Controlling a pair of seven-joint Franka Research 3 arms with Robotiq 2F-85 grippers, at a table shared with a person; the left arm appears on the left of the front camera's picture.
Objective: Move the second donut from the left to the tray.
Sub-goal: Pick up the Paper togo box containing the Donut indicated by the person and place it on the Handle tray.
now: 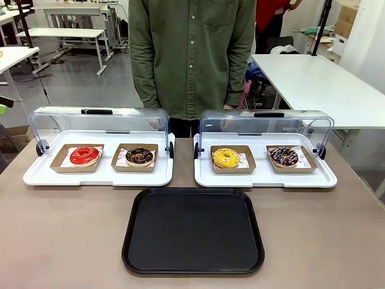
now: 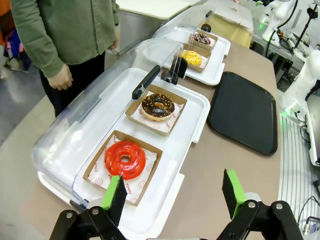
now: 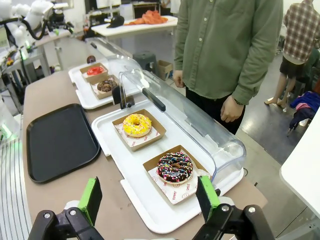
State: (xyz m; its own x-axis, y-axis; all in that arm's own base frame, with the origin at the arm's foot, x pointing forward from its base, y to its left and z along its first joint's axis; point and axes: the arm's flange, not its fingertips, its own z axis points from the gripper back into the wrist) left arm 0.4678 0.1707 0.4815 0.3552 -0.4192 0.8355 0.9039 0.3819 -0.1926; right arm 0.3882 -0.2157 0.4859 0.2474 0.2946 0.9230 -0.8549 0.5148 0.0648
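The second donut (image 1: pixel 139 155) is lying flat, hole facing up; left tool (image 2: pixel 173 181) and right tool (image 3: pixel 149 185) are gaping, empty.

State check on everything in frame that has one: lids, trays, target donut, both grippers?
left lid: open, swung back
right lid: open, swung back
black tray: empty
second donut from the left: sits on the left white tray
left gripper: open, empty
right gripper: open, empty
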